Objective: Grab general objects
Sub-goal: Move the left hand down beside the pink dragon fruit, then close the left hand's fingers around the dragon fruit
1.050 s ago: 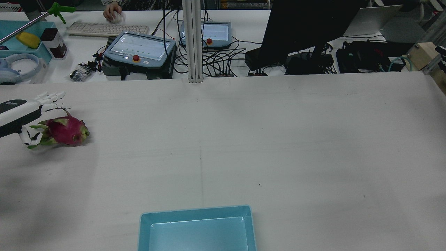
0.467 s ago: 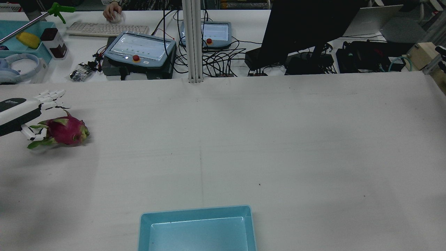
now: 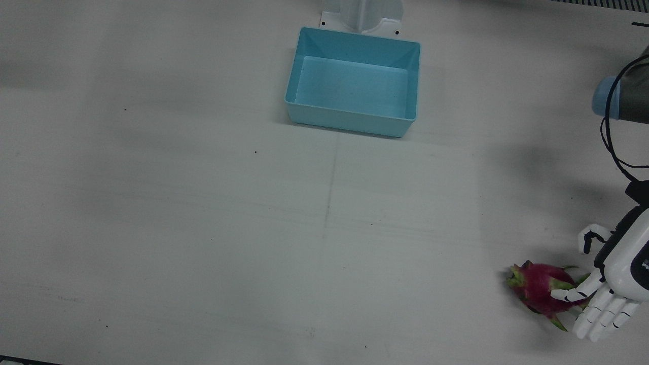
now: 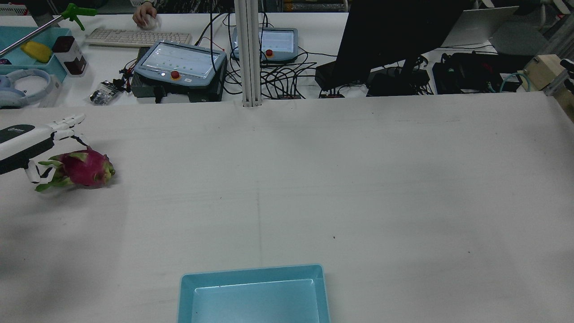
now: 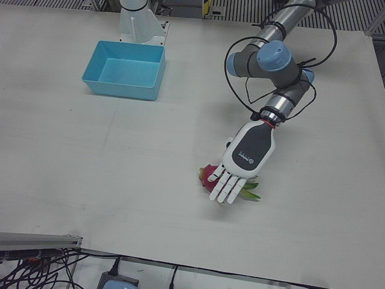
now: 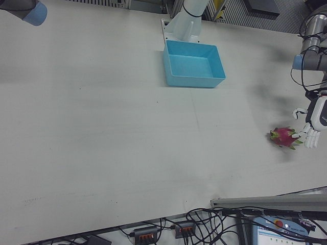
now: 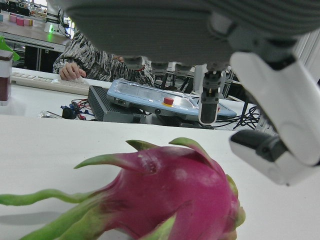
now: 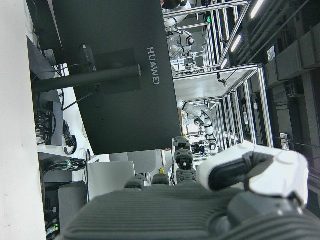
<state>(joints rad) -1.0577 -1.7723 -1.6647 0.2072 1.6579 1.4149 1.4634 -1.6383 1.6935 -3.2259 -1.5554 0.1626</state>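
In the front view we see our left hand point(image 3: 611, 284) half open over the dragon fruit point(image 3: 540, 293) lying on the table point(image 3: 203, 228), in the rear view that fruit sits far left, and the right hand view shows our right hand point(image 8: 200, 210), its state unreadable.

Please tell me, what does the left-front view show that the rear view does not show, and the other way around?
Only the left-front view shows the left arm's grey and blue joints and the whole back of the white left hand, lying over the fruit and hiding most of it. Only the rear view shows the operators' desk: a white keyboard, grey teach pendants and a black monitor. Both show the pink dragon fruit with green scales, the light blue plastic bin and the white table.
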